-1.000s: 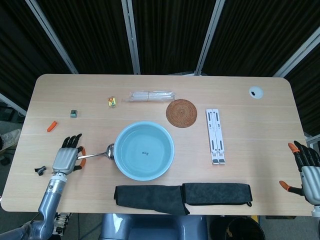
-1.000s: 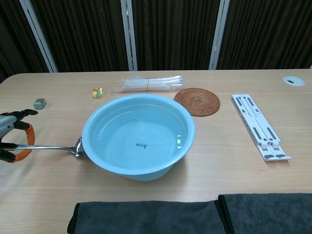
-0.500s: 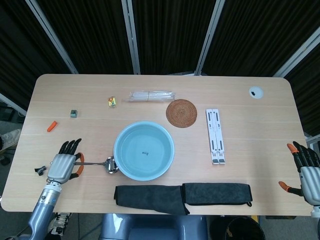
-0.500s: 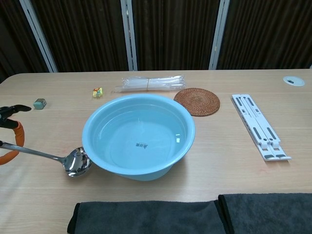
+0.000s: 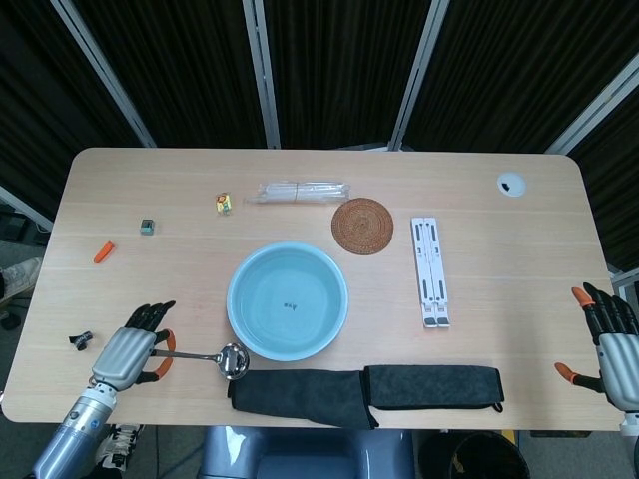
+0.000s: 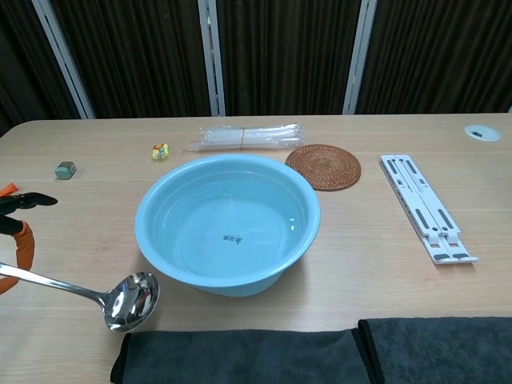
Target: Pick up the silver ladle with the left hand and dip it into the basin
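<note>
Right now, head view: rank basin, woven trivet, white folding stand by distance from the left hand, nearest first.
From the left hand:
1. Basin, just right of it, mid-table.
2. Woven trivet, beyond the basin, toward the far edge.
3. White folding stand, farthest, on the right half.

The silver ladle (image 6: 120,299) is polished metal, its bowl mirror-bright, and my left hand holds it up just in front and left of the basin (image 6: 228,225), a smooth, glossy pale-blue plastic. The table (image 5: 499,259) under the basin is light wood-grain with a matt finish, and in front of the basin lies a dark, soft, matt cloth (image 5: 364,391). Behind the basin to the right sits a round woven mat (image 6: 323,166), coarse and brown, with a clear shiny plastic wrapper (image 6: 244,136) beside it.
</note>
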Available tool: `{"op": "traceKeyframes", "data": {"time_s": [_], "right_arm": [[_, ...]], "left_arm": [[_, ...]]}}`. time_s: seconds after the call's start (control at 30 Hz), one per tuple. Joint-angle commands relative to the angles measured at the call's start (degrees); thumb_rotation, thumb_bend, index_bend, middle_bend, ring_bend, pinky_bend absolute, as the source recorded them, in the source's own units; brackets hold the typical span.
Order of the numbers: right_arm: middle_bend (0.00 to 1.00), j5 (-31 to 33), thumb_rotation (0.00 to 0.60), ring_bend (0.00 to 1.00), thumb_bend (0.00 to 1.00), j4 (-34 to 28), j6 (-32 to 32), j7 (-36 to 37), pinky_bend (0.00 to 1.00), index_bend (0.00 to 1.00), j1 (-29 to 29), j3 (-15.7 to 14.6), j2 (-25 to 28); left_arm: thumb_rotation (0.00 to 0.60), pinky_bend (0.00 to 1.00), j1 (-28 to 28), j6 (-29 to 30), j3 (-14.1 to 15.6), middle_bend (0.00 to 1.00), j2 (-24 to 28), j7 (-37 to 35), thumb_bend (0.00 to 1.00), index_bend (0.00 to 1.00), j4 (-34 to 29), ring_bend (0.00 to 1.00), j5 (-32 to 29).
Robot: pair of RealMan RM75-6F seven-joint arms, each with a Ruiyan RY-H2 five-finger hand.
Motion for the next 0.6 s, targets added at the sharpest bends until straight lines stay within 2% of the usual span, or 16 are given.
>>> {"op": "traceKeyframes", "data": {"time_s": [0.03,0.6], "right_arm": [[0.0,-0.11,0.6,0.0,0.0,-0.02,0.02,0.16,0.0,0.0,0.0,-0.03,0.05],[0.0,-0.7,0.6,0.0,0.0,0.04,1.86,3.2,0.0,0.0,-0.79,0.23,1.2]], "left_arm": [[0.58,0.0,-0.69,-1.08,0.65,0.0,1.2,-0.4,0.51,0.6,-1.7,0.0,1.15],[0.581,0.0,-3.94,-1.35,-0.25,0.0,4.5,-0.5,0.5,0.6,-11.5,0.0,8.14]]}}
